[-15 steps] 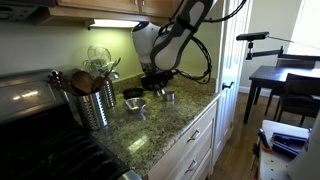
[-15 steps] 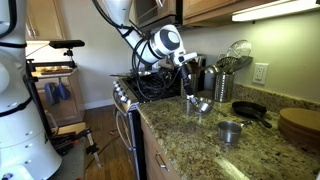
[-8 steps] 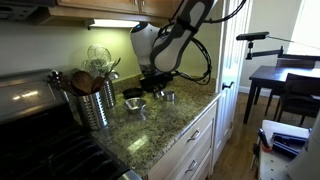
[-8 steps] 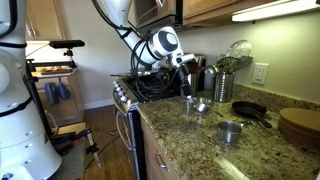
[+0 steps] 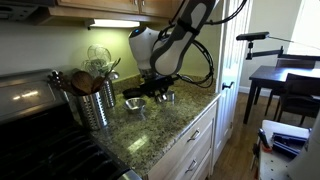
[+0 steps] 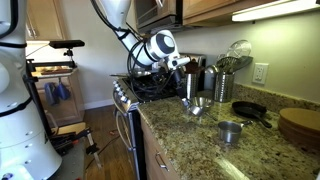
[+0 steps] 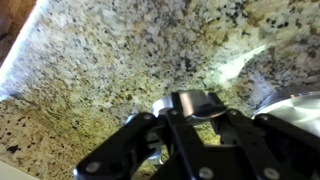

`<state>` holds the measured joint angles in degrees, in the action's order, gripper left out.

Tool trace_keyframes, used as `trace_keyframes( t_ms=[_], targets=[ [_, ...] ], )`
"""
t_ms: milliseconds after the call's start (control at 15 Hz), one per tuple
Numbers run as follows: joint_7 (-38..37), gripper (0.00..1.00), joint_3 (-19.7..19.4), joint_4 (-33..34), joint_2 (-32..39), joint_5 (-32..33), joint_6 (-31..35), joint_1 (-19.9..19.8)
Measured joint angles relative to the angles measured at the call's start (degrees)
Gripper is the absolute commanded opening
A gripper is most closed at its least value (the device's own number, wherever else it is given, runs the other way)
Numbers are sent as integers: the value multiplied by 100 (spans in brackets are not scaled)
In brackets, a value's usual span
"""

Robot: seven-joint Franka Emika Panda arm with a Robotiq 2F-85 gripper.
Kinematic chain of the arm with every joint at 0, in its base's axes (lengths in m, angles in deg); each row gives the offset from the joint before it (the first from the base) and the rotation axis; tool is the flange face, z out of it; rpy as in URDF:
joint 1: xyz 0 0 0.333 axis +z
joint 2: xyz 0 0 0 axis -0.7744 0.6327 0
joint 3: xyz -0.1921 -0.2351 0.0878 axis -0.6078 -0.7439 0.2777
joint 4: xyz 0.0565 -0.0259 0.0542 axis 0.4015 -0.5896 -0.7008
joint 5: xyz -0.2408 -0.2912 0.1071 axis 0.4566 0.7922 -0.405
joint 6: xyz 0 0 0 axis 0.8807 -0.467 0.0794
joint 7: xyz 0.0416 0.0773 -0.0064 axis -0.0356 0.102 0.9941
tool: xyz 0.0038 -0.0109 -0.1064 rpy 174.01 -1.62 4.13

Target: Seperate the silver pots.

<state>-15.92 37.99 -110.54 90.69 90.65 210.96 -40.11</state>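
Two silver pots show on the granite counter. My gripper is shut on the rim of one small silver pot, which is held above the counter near the utensil canister. That pot also shows in an exterior view, with the gripper beside it. In the wrist view the fingers clamp its shiny rim. The second silver pot stands apart near the counter's middle, and it also shows in an exterior view.
A tall steel canister of wooden utensils stands by the stove. A dark round pan lies behind the pots. A round wooden board lies at the far end. The counter edge drops to drawers.
My gripper has shifted slightly toward the canister and stove with the held pot, widening the gap to the second pot, which has not moved.
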Motion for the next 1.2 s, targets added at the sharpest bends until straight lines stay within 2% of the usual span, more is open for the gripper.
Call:
trace_keyframes(
  t_ms=[1200],
  targets=[
    [-1148,12,142,-98,274,541,-260,0]
  ],
)
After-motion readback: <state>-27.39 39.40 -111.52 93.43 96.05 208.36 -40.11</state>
